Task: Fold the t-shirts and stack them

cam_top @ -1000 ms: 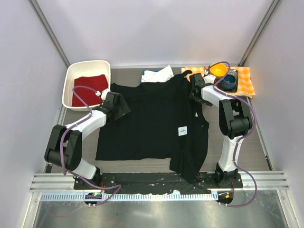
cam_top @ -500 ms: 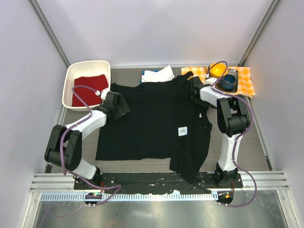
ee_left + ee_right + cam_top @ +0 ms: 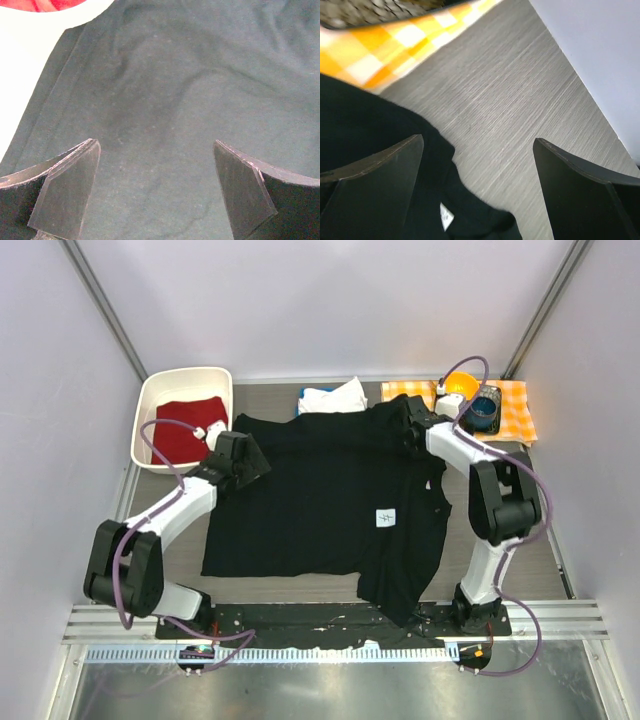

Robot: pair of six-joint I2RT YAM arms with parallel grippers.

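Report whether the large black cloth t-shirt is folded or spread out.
Spread out, not yet folded: the large black t-shirt lies open and mostly flat across the table, its right side rumpled.

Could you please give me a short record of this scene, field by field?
black shirt: spread out mid-table, white label showing
white shirt: at the far edge, just behind the black shirt
left gripper: open, over the black shirt's left side
right gripper: open, over the black shirt's far right edge
bin: far left, holds a red cloth
checked cloth: far right
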